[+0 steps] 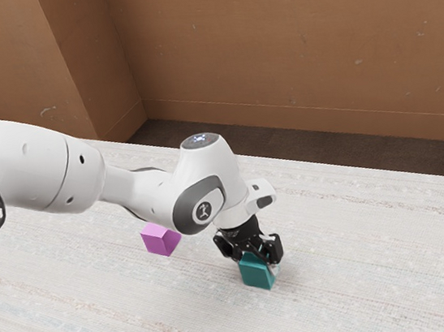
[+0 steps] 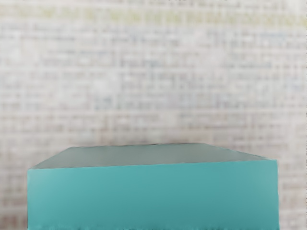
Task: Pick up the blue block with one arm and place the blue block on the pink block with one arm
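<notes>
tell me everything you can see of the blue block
The teal-blue block is a small, smooth cube of one plain colour, with sharp edges and no markings. It sits flat on the pale textured table, directly under the black hand, which is down at its top. The pink block lies apart, toward the exterior view's left.

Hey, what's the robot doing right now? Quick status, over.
Gripper down over blue block. Blue block on table, apart from pink block. Nothing lying between the two blocks.
</notes>
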You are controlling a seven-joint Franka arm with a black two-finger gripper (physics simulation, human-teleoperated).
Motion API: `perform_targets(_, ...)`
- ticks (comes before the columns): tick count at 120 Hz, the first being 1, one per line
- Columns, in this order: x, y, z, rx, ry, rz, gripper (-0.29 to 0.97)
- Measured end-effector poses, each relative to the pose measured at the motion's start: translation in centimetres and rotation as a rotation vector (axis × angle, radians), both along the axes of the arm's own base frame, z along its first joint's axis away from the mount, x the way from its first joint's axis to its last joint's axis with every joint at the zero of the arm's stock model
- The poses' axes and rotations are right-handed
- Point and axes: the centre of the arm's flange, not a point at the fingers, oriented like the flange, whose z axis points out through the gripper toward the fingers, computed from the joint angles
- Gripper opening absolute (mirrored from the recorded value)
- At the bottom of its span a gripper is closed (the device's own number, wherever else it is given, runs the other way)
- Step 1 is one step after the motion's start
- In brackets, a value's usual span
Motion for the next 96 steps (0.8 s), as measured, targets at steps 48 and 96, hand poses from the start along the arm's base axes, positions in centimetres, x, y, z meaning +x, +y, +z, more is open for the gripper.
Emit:
perform_targets(48,1.2,8.6,8.7,0.089,-0.125,0.087,0.36)
perform_targets(96,1.6,17.5,10.4,0.173,-0.105,0.167,0.36)
